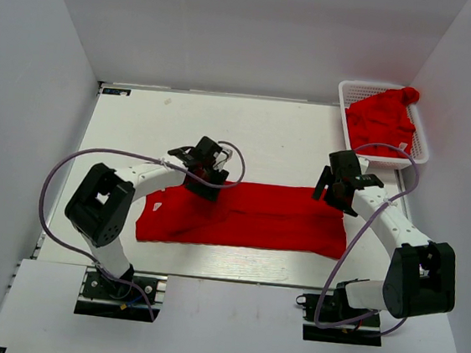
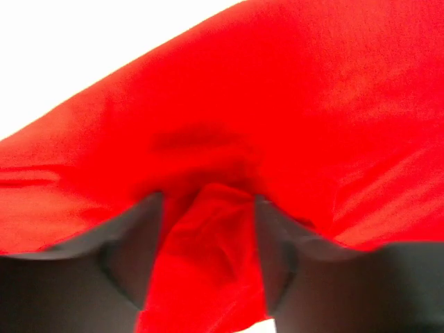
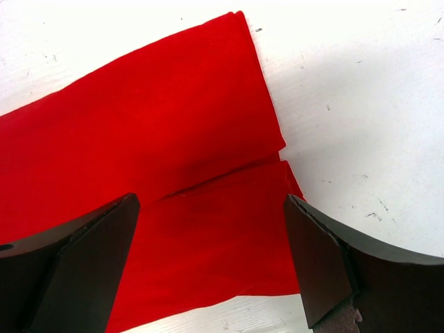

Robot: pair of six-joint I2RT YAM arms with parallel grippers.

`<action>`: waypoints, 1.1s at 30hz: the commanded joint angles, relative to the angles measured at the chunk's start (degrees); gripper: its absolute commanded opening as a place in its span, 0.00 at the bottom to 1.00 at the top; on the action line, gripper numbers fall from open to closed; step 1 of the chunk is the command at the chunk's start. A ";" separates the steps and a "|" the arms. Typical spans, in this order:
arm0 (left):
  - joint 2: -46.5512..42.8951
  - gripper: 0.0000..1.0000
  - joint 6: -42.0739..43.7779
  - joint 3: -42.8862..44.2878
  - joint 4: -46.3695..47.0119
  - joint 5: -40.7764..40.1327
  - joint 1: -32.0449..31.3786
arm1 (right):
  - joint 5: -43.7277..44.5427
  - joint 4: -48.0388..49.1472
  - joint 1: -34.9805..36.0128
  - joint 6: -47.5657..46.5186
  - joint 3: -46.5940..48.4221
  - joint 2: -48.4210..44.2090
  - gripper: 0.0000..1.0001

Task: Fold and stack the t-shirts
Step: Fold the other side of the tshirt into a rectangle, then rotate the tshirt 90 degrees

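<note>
**Left claw opens at the shirt's far edge; right claw spread at its right end**

The shirt (image 1: pixel 252 219) lies as a long red band across the near half of the table (image 1: pixel 265 133). It runs left to right, and its near edge is about parallel to the table's near edge, with a thin strip of bare table between them. A white label (image 1: pixel 158 208) shows near its left end.

The left claw (image 1: pixel 212 177) sits at the shirt's far edge, left of the middle. In the left wrist view, this claw (image 2: pixel 208 236) is opening around a ridge of red cloth that bunches up between the fingers.

The right claw (image 1: pixel 325 188) is at the far right corner of the band. The right wrist view shows it (image 3: pixel 211 260) spread wide above the cloth, gripping nothing. There the shirt's right edge is stepped, with one layer's corner ending short of the other, and bare table lies just to the right.

A white basket (image 1: pixel 356 91) stands at the far right corner of the table, holding a red heap (image 1: pixel 382 120). The far half of the table, from the left edge across to the basket, is open.
</note>
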 commanded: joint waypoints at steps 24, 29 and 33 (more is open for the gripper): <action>-18.06 1.00 -27.58 -17.52 0.31 2.86 0.66 | -14.46 5.29 0.22 -5.66 4.11 9.67 0.90; -15.61 1.00 -32.76 -16.65 -1.97 -6.72 1.72 | -16.05 8.37 0.22 -6.62 3.67 14.34 0.90; -9.73 1.00 -33.83 -13.41 -3.21 -8.66 3.83 | -16.14 9.16 0.22 -6.28 2.70 17.42 0.90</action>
